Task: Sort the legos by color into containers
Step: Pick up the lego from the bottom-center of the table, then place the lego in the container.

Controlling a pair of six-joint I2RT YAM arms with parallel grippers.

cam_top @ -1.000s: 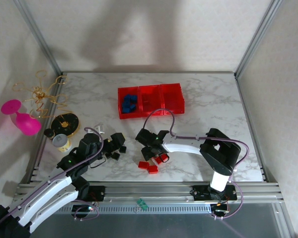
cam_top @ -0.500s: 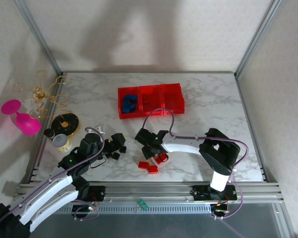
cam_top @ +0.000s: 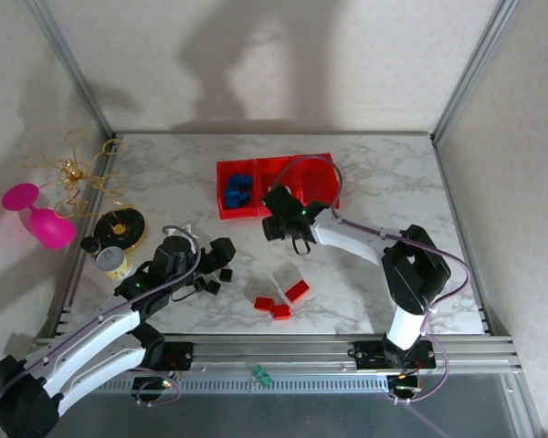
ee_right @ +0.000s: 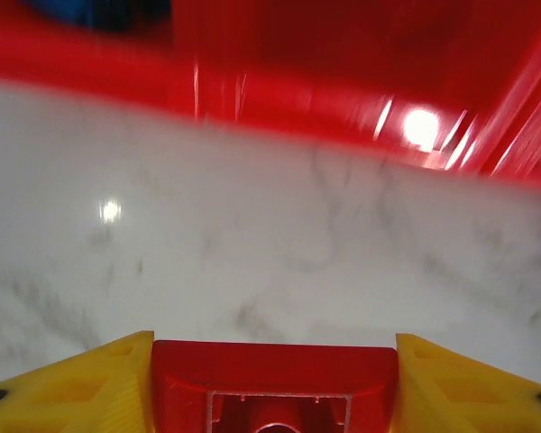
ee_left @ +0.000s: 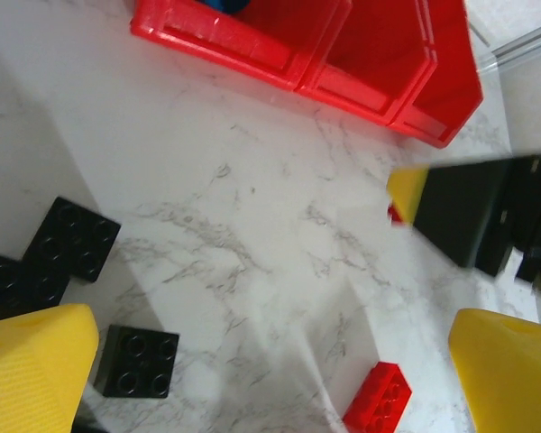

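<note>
The right hand (cam_top: 296, 243) grips a red brick (ee_right: 275, 390). In the right wrist view the right hand (ee_right: 275, 359) has a yellow finger (ee_right: 81, 383) pressed against each side of the brick, whose hollow underside faces the camera. Just ahead of this hand stand the containers (cam_top: 247, 213), three red bins joined in a row. Their near wall (ee_right: 343, 90) fills the top of the wrist view as a red blur, and only bare marble lies between it and the held brick. The bin ahead and to the left of the hand holds blue bricks (cam_top: 238, 189).

Behind the right hand, toward the arm bases, three loose red bricks (cam_top: 280, 304) lie close together on the bench.

The left hand (cam_top: 221, 255) stands wide with nothing between its fingers. In its own view the left hand (ee_left: 270, 343) hovers over marble, with black bricks (ee_left: 72, 239) beside its left finger and one loose red brick (ee_left: 379, 397) near its right finger. The containers (ee_left: 252, 50) lie well ahead of it.

The bench (cam_top: 393, 182) is white marble pattern with grey veins, glossy enough to throw back light spots. A ribbed metal rail (cam_top: 329, 351) runs along its near edge, and a small green piece (cam_top: 261, 376) lies just below that rail. Pale walls and slanting metal posts close the space in. Far left of the left hand sit a pink goblet (cam_top: 36, 219), a tangle of gold wire (cam_top: 73, 173) and a black and yellow disc (cam_top: 121, 225).
</note>
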